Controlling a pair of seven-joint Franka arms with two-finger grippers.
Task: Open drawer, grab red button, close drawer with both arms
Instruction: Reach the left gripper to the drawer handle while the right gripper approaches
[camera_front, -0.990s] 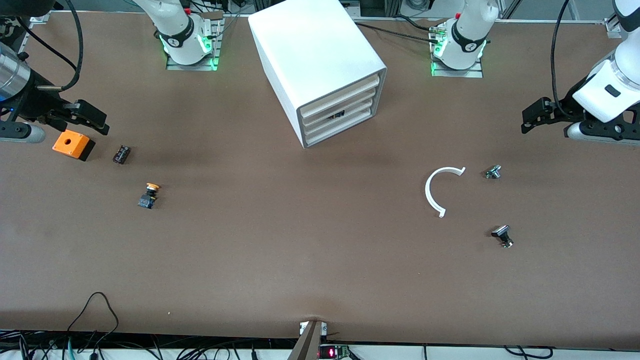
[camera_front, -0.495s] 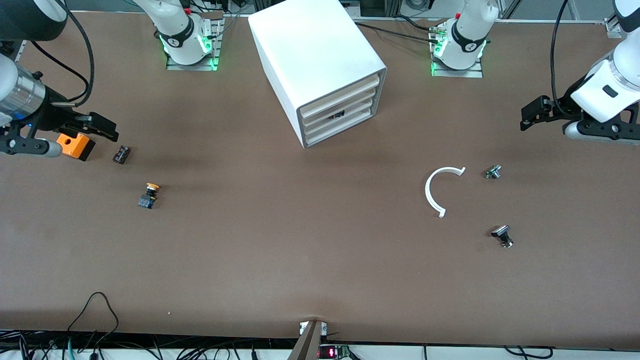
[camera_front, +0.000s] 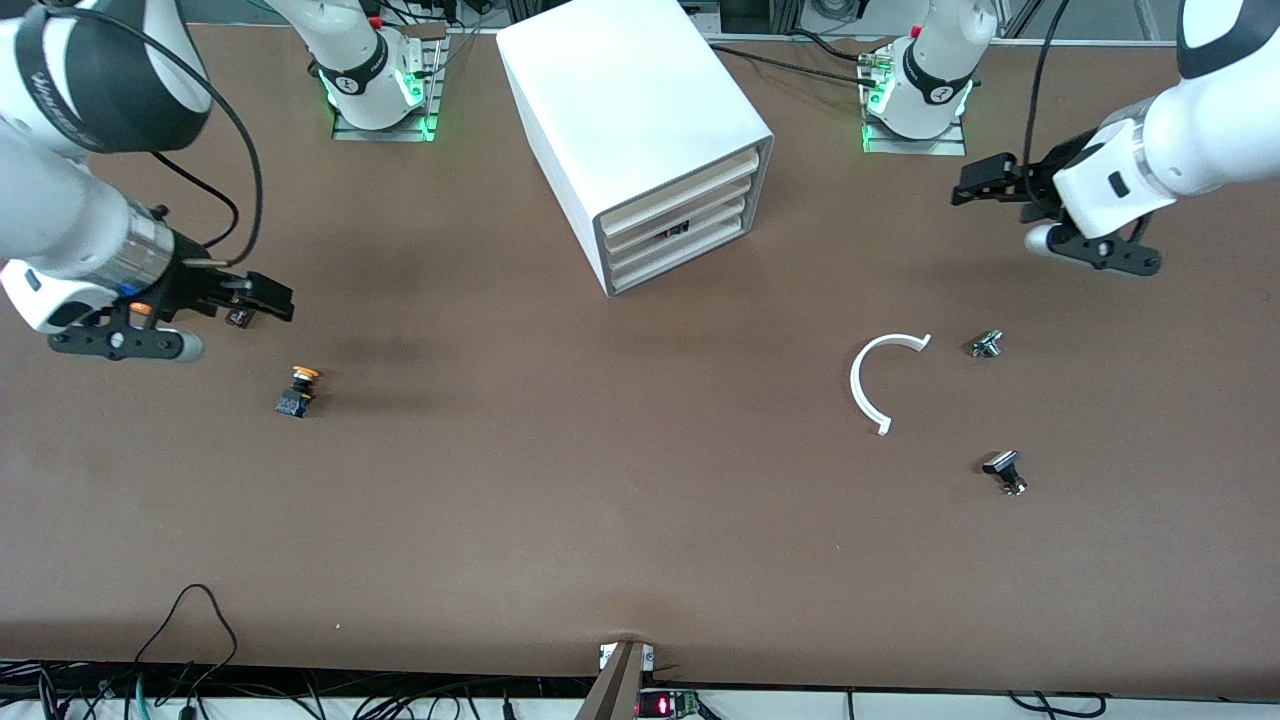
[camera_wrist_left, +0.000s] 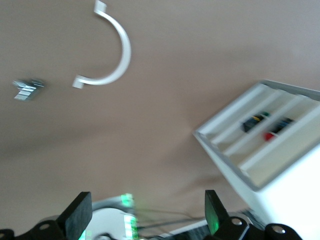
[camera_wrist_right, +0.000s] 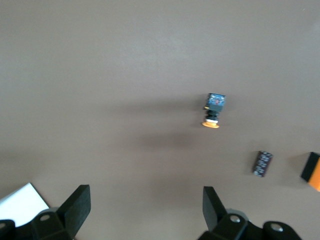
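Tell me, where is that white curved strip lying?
The white curved strip lies flat toward the left arm's end, nearer the front camera than the cabinet.

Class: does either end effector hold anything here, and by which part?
Nothing is held. The left end effector and right end effector are both open and empty above the table.

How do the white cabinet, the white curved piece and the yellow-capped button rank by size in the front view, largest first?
1. The white cabinet, by far the largest.
2. The white curved piece.
3. The yellow-capped button, the smallest.
All three rest on the table, so nearness hardly affects the order.
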